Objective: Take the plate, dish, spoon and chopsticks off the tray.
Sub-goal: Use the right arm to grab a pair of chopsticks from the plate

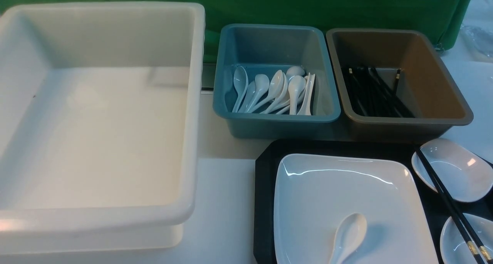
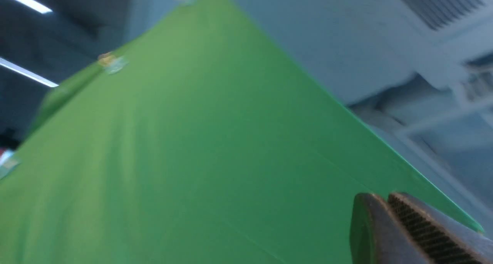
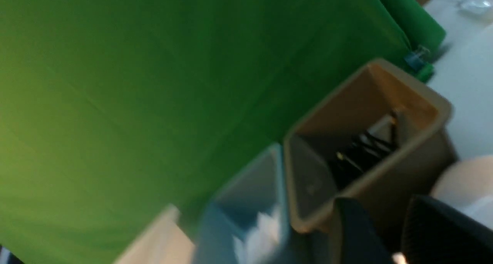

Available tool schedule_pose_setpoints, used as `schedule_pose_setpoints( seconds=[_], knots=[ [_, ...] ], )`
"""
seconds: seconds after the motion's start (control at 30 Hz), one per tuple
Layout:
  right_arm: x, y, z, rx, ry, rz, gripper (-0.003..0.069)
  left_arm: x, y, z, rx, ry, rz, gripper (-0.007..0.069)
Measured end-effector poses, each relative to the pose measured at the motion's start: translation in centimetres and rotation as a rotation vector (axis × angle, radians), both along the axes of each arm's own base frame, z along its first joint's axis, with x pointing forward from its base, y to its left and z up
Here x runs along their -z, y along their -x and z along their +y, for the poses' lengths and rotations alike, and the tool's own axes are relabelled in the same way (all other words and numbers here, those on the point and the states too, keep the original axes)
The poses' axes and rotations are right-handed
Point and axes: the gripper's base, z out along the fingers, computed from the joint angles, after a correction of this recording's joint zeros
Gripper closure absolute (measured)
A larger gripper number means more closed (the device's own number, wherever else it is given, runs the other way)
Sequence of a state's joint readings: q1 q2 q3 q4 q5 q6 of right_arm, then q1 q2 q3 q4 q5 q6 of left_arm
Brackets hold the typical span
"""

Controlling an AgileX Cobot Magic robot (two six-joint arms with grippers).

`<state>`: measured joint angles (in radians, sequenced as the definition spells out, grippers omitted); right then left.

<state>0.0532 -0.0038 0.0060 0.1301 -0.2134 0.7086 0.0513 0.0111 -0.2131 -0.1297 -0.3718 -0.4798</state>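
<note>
Your landmark is the big black rectangular plastic tray [image 1: 265, 202] with cut corners, and everything to be cleared is on it. The large glossy white square plate [image 1: 339, 187] fills the tray's left and middle. The glossy white ceramic soup spoon [image 1: 348, 233] lies on that plate towards the tray's near edge, bowl pointing away from you. On the tray's right side sit two small rounded white dishes, one farther [image 1: 458, 167] and one nearer [image 1: 454, 241]. The pair of long thin black chopsticks [image 1: 446, 202] with gold bands rests slantwise across both of them. Just beyond the tray's far edge stand a blue plastic bin [image 1: 269, 44] holding a heap of white spoons [image 1: 277, 91] and, beside it, a brown plastic bin [image 1: 423, 64] holding more black sticks [image 1: 373, 91]. Left of the tray, on the pale table, is a large white plastic tub [image 1: 194, 102], and green cloth [image 1: 308, 6] hangs behind everything. Neither arm shows in the front view. Your left gripper [image 2: 385, 198] has its ribbed fingers pressed together on nothing, pointing at the cloth. Your right gripper [image 3: 385, 210] (the wrist picture is blurred) has its dark fingers standing apart with nothing seen between them, aimed over the brown bin.
</note>
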Motion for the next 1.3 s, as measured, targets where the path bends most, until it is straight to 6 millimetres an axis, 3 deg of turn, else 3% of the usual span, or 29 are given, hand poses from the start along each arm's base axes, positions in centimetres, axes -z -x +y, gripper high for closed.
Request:
schedule_pose_setpoints(
  seconds=[0.13, 0.27, 0.33, 0.4, 0.47, 0.6, 0.7, 0.77, 0.8, 0.87, 1.03, 1.23, 1.27, 1.3],
  knots=[
    [-1.0, 0.2, -0.2, 0.011, -0.029, -0.112, 0.0418, -4.6, -0.5, -0.4, 0.011, -0.065, 0.276, 0.0608],
    [-1.7, 0.4, -0.2, 0.016, -0.041, -0.191, 0.0431, -6.6, -3.0, -0.6, 0.009, -0.172, 0.593, 0.0608],
    [-2.1, 0.5, -0.1, 0.005, -0.027, -0.187, 0.0457, -6.5, -4.0, -0.7, 0.028, -0.225, 0.706, 0.0608],
    [-4.6, 0.9, 0.2, -0.032, 0.081, -0.115, 0.0563, -6.3, -6.0, -1.2, 0.105, -0.299, 0.883, 0.0608],
    [-7.2, 1.4, 0.3, -0.047, 0.210, -0.031, 0.0611, -5.6, -7.3, -1.8, 0.181, -0.356, 0.979, 0.0608],
    [-12.5, 1.2, 0.1, -0.108, 0.515, 0.230, 0.0631, -3.8, -9.9, -2.7, 0.339, -0.435, 1.123, 0.0608],
    [-14.7, -0.7, 0.7, -0.229, 0.712, 0.531, 0.0631, -3.0, -11.0, -3.0, 0.399, -0.477, 1.171, 0.0608],
    [-15.0, -1.7, 1.1, -0.279, 0.780, 0.659, 0.0632, -2.8, -11.4, -3.0, 0.408, -0.486, 1.190, 0.0608],
    [-14.9, -3.3, 1.5, -0.323, 0.873, 0.827, 0.0632, -2.4, -11.8, -2.9, 0.413, -0.505, 1.220, 0.0608],
    [-14.4, -5.2, 2.0, -0.339, 0.955, 0.994, 0.0638, -2.0, -12.1, -2.9, 0.415, -0.517, 1.248, 0.0608],
    [-12.1, -9.4, 2.8, -0.371, 1.055, 1.214, 0.0643, -1.3, -12.7, -2.8, 0.430, -0.545, 1.299, 0.0608],
    [-9.8, -13.4, 1.1, -0.467, 0.944, 1.340, 0.0643, -1.2, -12.7, -2.8, 0.433, -0.569, 1.310, 0.0608],
    [-9.1, -15.0, -0.2, -0.535, 0.829, 1.361, 0.0643, -1.2, -12.7, -2.8, 0.437, -0.567, 1.310, 0.0608],
    [-9.1, -15.0, -0.3, -0.541, 0.815, 1.353, 0.0643, -1.2, -12.7, -2.8, 0.437, -0.567, 1.310, 0.0608]
  ],
)
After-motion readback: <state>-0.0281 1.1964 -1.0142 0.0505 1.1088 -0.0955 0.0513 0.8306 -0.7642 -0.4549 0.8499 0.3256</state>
